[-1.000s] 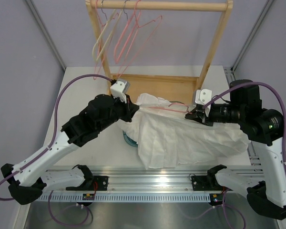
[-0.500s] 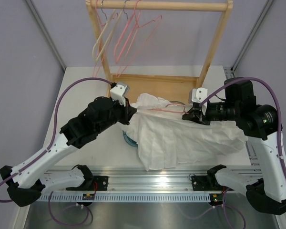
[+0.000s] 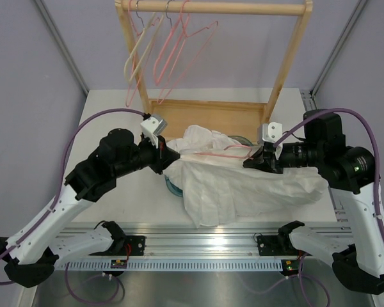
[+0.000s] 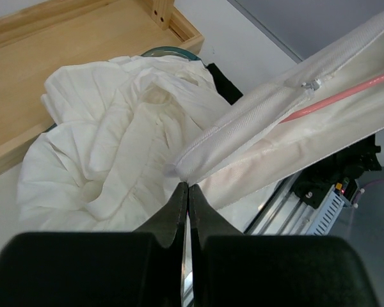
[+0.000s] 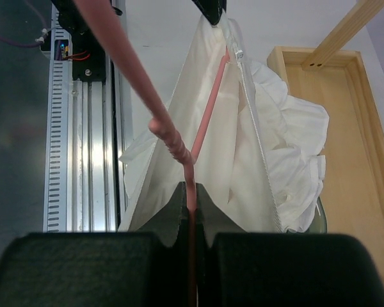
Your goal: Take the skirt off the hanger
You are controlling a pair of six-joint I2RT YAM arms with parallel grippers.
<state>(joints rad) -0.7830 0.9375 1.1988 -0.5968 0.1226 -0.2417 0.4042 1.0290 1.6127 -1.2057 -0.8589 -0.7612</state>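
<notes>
Left hand, seen from the top, is shut tight on one end of the white skirt. The right hand is shut on the pink hanger at the other end. The top edge of the skirt is pulled straight between the two hands, and the rest hangs down onto the bench. A pile of white cloth sits just behind the skirt in a teal tub. More hangers hang on the wooden rack at the back.

From the left wrist, the two fingers are pressed together with hardly a gap. They pinch the corner of the skirt's thick top edge, right at their tips. The skirt stretches away up to the right, with a small zip on it and the pink hanger beside the zip. The white pile lies to the left, below the hand.

From the right wrist, the fingers are closed on the thin pink hanger, which runs up between them. The skirt hangs just past the fingertips like a white tent, with one pink bar inside it. The white pile is to its right.
</notes>
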